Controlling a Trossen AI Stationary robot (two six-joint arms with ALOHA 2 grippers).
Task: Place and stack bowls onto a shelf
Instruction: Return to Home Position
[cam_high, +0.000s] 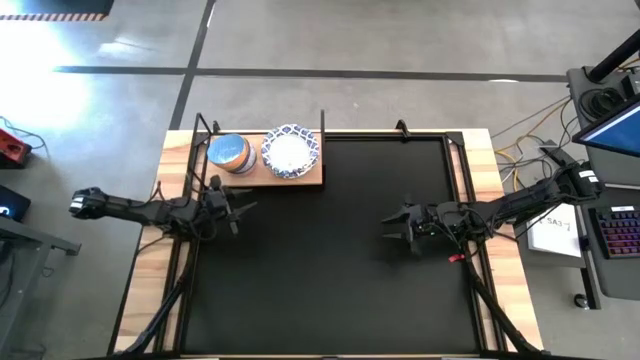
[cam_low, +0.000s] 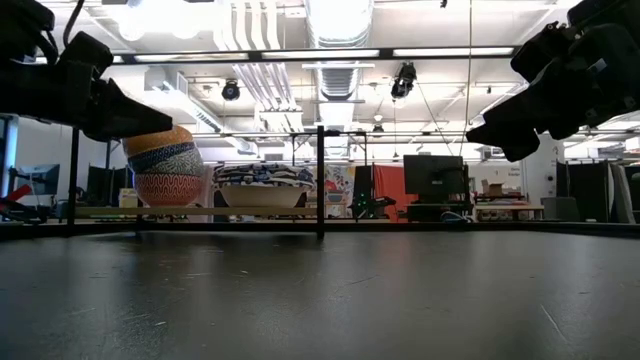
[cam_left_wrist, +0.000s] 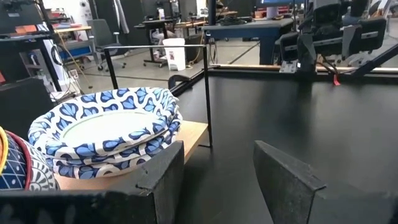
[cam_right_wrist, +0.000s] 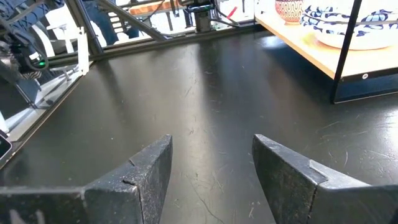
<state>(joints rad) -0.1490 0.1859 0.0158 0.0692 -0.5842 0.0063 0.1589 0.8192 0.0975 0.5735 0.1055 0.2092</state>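
Note:
A stack of white bowls with blue patterned rims (cam_high: 290, 151) rests on the light-wood shelf (cam_high: 310, 178) at the table's far left; it also shows in the left wrist view (cam_left_wrist: 109, 130). Beside it, toward the left, stands a stack of smaller coloured bowls (cam_high: 231, 154), also seen in the low view (cam_low: 165, 165). My left gripper (cam_high: 243, 208) is open and empty, just in front of the shelf. My right gripper (cam_high: 392, 227) is open and empty over the black mat's right part.
The large black mat (cam_high: 330, 280) covers most of the table. Thin black posts (cam_high: 322, 125) rise from the shelf's corners. A keyboard and a paper (cam_high: 560, 230) lie beyond the table's right edge.

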